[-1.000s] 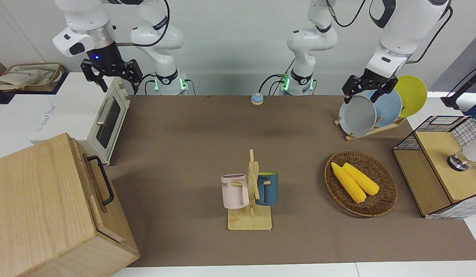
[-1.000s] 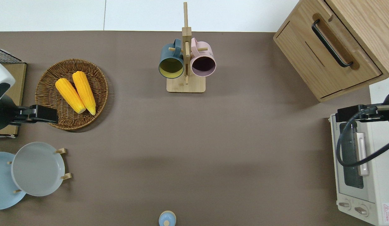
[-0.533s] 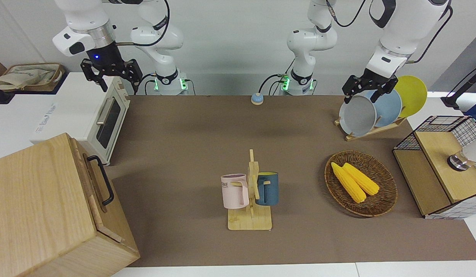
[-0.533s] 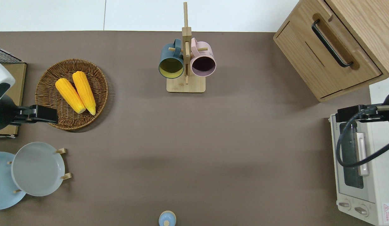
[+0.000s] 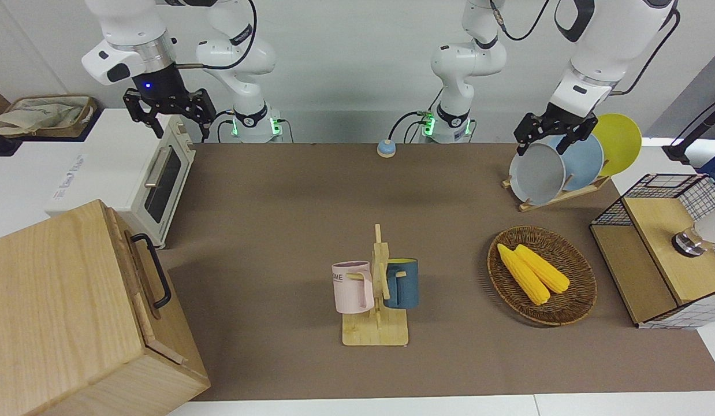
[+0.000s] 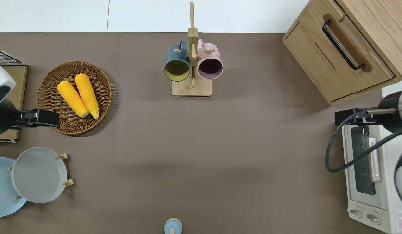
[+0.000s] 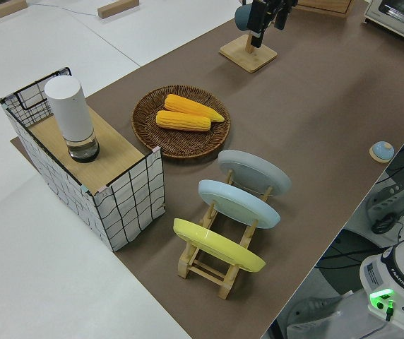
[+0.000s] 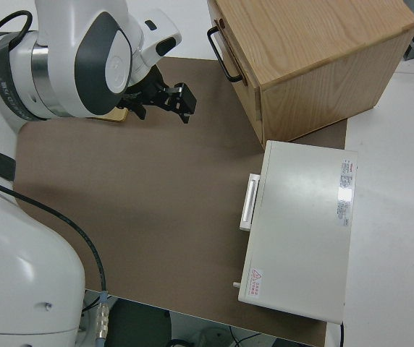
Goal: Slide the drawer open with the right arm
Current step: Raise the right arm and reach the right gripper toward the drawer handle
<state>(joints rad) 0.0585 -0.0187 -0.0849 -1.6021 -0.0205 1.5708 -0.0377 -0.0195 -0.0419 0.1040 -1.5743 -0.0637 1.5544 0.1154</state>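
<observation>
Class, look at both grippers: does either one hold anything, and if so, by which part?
Nothing is held. The right gripper is open in the air, away from the drawer's handle. The left arm is parked.

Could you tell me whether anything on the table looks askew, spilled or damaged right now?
Nothing stands out. The drawer is shut, the mugs hang on their stand, the corn lies in its basket, and the plates sit upright in their rack.

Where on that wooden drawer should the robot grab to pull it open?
Probably the black bar handle on the drawer front. It stands off the wood, leaving a gap for fingers. The right gripper should come from the table side and close across the bar.
</observation>
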